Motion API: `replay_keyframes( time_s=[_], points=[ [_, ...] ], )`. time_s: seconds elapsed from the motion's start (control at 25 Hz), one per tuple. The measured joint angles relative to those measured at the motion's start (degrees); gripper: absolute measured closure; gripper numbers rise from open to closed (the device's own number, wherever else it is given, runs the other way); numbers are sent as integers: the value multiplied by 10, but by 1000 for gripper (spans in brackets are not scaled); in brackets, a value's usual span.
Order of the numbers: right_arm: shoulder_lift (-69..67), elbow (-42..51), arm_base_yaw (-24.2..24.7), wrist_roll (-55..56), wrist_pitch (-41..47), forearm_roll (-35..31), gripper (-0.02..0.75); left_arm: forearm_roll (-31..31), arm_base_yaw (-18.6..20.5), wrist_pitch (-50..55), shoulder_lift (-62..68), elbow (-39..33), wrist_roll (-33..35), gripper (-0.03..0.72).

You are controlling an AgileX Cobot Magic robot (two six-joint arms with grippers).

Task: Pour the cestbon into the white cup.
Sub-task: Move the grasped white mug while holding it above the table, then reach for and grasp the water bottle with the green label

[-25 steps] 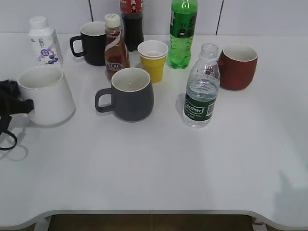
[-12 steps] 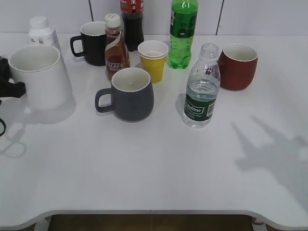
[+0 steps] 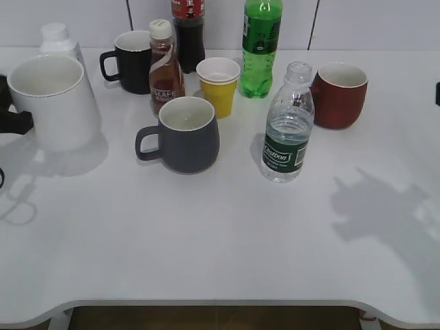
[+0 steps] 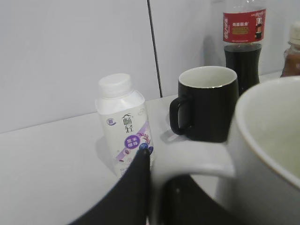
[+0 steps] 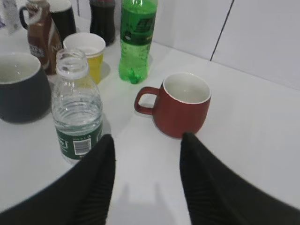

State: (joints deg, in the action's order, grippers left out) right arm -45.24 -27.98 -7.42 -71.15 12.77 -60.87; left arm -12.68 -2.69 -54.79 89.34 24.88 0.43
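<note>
The cestbon stands upright and capless at the table's middle right, partly filled; it also shows in the right wrist view. The white cup hangs a little above the table at the far left, upright. My left gripper is shut on its handle, which the left wrist view shows between the black jaws beside the cup's wall. My right gripper is open and empty, above the table, to the right of the cestbon and in front of a red mug.
A dark grey mug stands between cup and cestbon. Behind are a yellow paper cup, a green soda bottle, a brown coffee bottle, a black mug, a cola bottle and a small white bottle.
The white cup has been lifted off the table and carried slightly back at the far left. The right arm's shadow has come in over the table's right side.
</note>
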Motion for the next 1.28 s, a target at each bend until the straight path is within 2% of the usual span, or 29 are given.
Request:
replay_keyframes(
  time_s=[0.08, 0.16, 0.24, 0.32, 0.4, 0.48, 0.56, 0.68, 0.76, 0.92, 1.12, 1.28],
  points=[
    [-25, -14, -38, 114, -18, 116, 440, -2, 0, 0, 0, 0, 0, 654],
    [-40, -23, -76, 238, -33, 188, 467, -4, 0, 0, -1, 0, 0, 654],
    [-65, -21, -110, 324, -66, 211, 474, -5, 0, 0, -1, 0, 0, 654],
    [-101, 7, -168, 361, -164, 213, 469, -5, 0, 0, -1, 0, 0, 654],
    [-140, 54, -232, 394, -289, 231, 433, -6, 0, 0, -1, 0, 0, 654],
    [-182, 106, -290, 447, -413, 267, 364, -6, 0, 0, -1, 0, 0, 654],
    [-231, 139, -318, 512, -488, 308, 262, -6, 0, 0, -1, 0, 0, 654],
    [-307, 152, -326, 575, -554, 344, 149, -7, 0, 0, -1, 0, 1, 654],
    [-356, 148, -327, 599, -589, 355, 125, -7, 0, 0, -1, 0, 1, 654],
    [-447, 109, -327, 639, -605, 359, 118, -12, 0, 0, -1, 0, 1, 654],
    [-540, 18, -327, 649, -612, 356, 118, -34, 0, 0, -1, 0, 1, 654],
    [-608, -68, -318, 637, -602, 314, 144, -52, 0, 0, -1, 0, 1, 654]
  ],
)
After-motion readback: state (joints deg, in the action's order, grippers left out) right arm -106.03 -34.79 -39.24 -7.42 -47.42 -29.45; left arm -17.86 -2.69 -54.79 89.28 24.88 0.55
